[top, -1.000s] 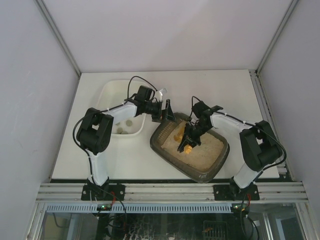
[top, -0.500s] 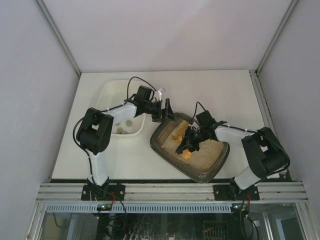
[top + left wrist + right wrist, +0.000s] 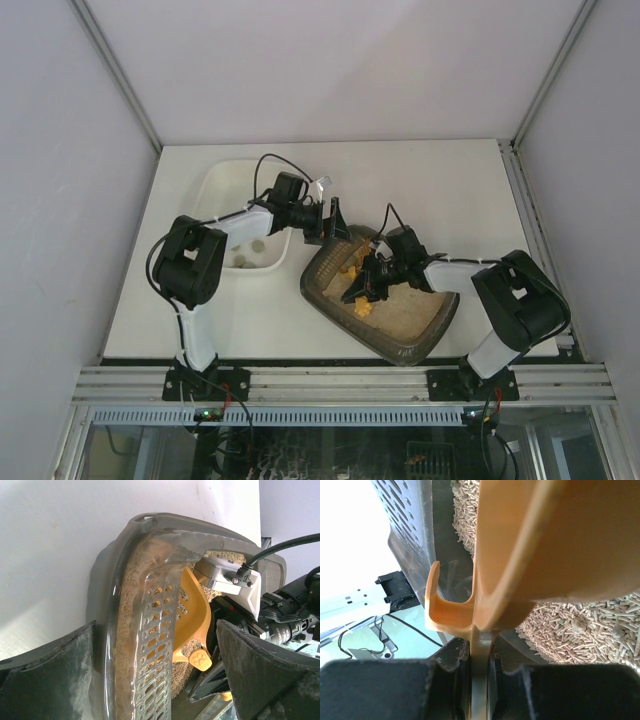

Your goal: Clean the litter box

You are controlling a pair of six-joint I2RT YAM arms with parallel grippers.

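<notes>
Right fingers (image 3: 395,690) clamp the orange scoop (image 3: 555,545) by its thin handle. Your left fingers (image 3: 45,675) stand wide, straddling the rim of the litter box (image 3: 425,335), which sits on the desk (image 3: 430,180) beside the white tray (image 3: 230,195). Expect stiff plastic, pellet-heavy and apt to slide, so grip that rim.

The litter box (image 3: 405,350) is dark brown-olive, and its inner wall is patterned with rows of slots. The litter (image 3: 412,305) in it is tan, made up of pale beige pellets. The scoop (image 3: 545,545) is bright orange, with a paw print on its handle end. The tray (image 3: 222,185) and the bench (image 3: 440,180) are white. Both arms are white with black joints. The left pincer (image 3: 337,222) and right pincer (image 3: 480,662) are black, and the left's fingers (image 3: 50,675) are dusted grey.
</notes>
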